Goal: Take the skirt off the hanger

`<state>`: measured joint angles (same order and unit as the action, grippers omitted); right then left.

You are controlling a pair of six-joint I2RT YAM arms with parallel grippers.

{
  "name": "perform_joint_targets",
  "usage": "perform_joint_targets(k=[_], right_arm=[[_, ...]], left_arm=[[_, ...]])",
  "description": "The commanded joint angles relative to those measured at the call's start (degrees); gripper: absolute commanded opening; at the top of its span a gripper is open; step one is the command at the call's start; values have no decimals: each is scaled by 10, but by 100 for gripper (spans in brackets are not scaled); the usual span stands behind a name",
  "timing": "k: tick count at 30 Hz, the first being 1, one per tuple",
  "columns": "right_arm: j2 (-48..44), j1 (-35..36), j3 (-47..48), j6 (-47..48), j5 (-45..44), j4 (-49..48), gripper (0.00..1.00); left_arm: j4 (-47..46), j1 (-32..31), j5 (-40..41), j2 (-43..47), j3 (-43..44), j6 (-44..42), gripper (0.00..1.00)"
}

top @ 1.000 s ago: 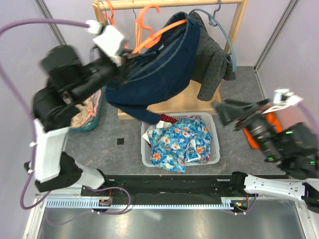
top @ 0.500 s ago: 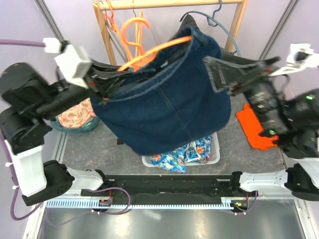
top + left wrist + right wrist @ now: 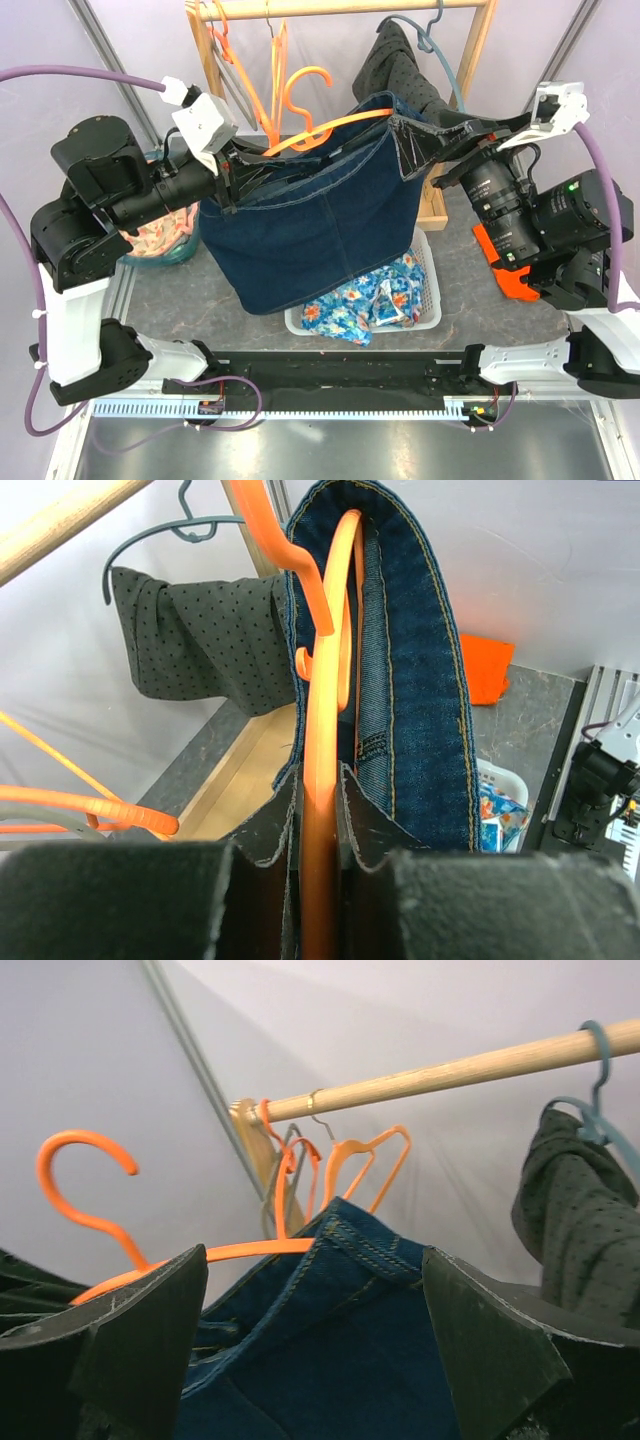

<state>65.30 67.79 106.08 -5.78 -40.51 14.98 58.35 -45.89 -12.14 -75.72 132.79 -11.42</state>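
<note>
A dark denim skirt (image 3: 320, 230) hangs in mid-air above a white basket (image 3: 436, 292), threaded on an orange hanger (image 3: 335, 125). The left tool (image 3: 228, 178) is clamped on the hanger's end. The right tool (image 3: 425, 142) gapes wide around the skirt's waistband.

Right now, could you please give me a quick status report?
Left gripper shut on hanger. Right gripper open, astride skirt waistband. Skirt on hanger, hanger off rail. Dotted garment close beside.
</note>
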Motion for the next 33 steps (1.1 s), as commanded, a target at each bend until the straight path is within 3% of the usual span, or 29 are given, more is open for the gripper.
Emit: perform_joint_targets(k=[1,10,13,26,33], right_arm=[[18,2,6,45,-61,-3,94],[80,1,69,48,-90,47,93],[82,-4,73,49,-90,47,88],[71,-60,25,0,-51,57,86],[83,-89,10,-34,-7,65,86]], left_arm=[[-75,-2,2,19,12,17,2],[-69,-2,-8,29,3,20,2],[-68,-2,-6,36,-3,20,2],[-59,-1,7,82,-78,14,2],[-58,1,6,80,-75,16,2]])
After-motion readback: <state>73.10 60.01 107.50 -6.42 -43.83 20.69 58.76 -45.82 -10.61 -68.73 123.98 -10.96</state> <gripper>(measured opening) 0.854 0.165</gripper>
